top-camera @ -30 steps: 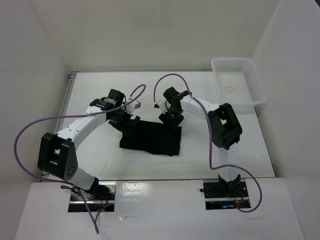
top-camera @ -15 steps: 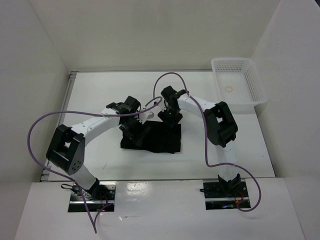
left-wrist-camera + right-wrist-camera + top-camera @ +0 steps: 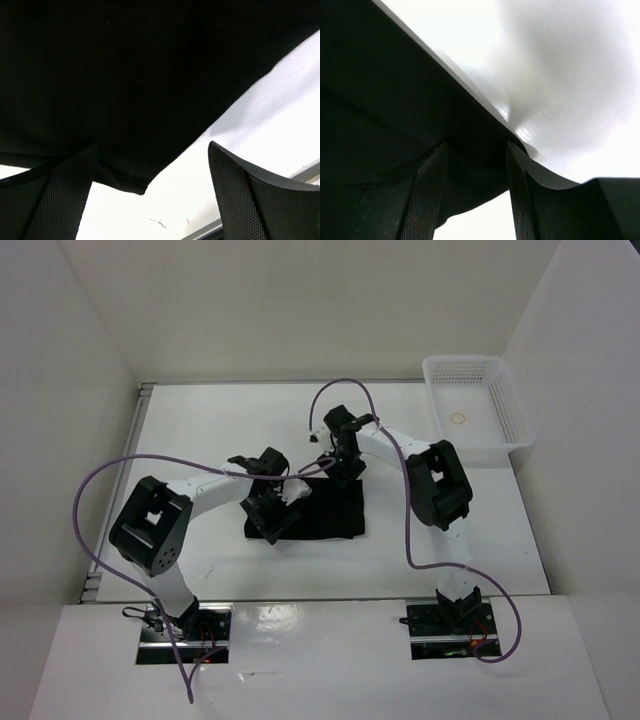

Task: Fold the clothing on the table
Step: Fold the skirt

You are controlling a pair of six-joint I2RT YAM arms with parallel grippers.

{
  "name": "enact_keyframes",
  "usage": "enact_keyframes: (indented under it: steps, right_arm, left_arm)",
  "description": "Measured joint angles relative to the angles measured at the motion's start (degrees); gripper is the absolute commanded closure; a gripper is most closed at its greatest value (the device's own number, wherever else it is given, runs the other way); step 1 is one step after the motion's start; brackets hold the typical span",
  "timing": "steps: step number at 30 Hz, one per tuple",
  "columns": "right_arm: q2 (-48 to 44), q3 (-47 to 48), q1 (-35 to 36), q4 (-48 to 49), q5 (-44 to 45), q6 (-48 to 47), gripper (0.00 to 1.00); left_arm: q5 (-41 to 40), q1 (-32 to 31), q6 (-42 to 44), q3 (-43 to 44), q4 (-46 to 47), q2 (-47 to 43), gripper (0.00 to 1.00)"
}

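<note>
The black clothing [image 3: 325, 512] lies as a flat, roughly rectangular layer on the white table [image 3: 200, 430]. My left gripper [image 3: 273, 516] hovers over its left part. In the left wrist view this gripper [image 3: 152, 146] is open, with a corner of the clothing [image 3: 125, 75] and bare table [image 3: 280, 115] showing between the wide-set fingers. My right gripper [image 3: 345, 471] sits at the clothing's far right corner. In the right wrist view it [image 3: 476, 150] is part open, with some of the clothing [image 3: 370, 100] and bare table showing in the gap between the fingers.
A white mesh basket [image 3: 466, 361] stands at the back right corner with a small ring inside. Purple cables loop above both arms. White walls close in the table on the left, back and right.
My left arm moved toward the near side and now sits over the clothing's left part. My right gripper drew back toward the far side, and the clothing's right side followed and squared up.
</note>
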Motion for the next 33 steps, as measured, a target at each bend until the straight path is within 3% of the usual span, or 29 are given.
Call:
enact_keyframes:
  steps: [10,18,22,27,33]
  right_arm:
    - [1.29,2.27,-0.57,0.28,0.81,0.22,0.45]
    - [2.78,4.15,-2.23,0.63,2.80,0.39,0.44]
    - [5.22,8.48,-3.96,0.66,3.08,0.48,0.44]
    - [8.63,14.43,-4.52,0.59,4.42,0.63,0.44]
    - [9.79,18.36,-4.66,0.55,6.95,0.55,0.41]
  left_arm:
    - [1.81,1.99,6.56,0.20,-0.68,0.31,0.08]
    - [4.15,3.76,13.00,0.55,-2.36,0.55,0.16]
    - [4.85,4.63,14.56,0.57,-2.51,0.57,0.25]
    - [4.72,5.35,16.06,0.92,-2.60,0.90,0.60]
    - [4.74,7.61,16.57,3.19,-9.31,0.00,0.62]
